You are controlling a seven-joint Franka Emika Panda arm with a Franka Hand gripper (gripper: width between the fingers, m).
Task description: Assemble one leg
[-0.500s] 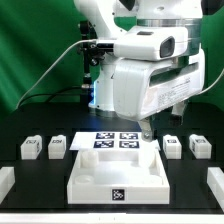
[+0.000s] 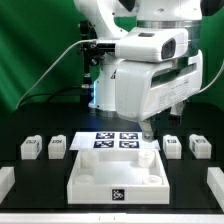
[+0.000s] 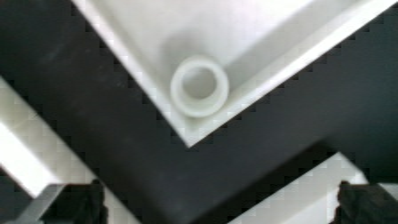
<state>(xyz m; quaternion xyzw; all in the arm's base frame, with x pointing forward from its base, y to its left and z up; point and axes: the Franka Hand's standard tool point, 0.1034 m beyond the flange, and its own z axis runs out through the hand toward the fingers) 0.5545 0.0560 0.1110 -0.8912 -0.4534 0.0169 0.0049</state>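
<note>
Presently: tool point(image 2: 147, 127) released, fingertips point(image 3: 68, 207) spread wide in the wrist view, nothing gripped between them. Hanging over the rear corner of the white tray point(image 2: 90, 195) on the exterior view's right. Directly beneath, as seen in the wrist view: a round socket point(image 3: 198, 83) set into that tray corner. Tray flat on the black table point(image 2: 35, 197), with a small tag point(image 2: 118, 195) on its front wall. Marker board point(image 2: 115, 140) flat on the table just behind the tray. All four legs resting on the table, none held: inner right leg point(image 2: 172, 146) near the tool, outer right leg point(image 2: 199, 146) just beside it. Inner left leg point(image 2: 57, 146) and outer left leg point(image 2: 30, 148) side by side, well apart from the tool, on the far side of the marker board.
</note>
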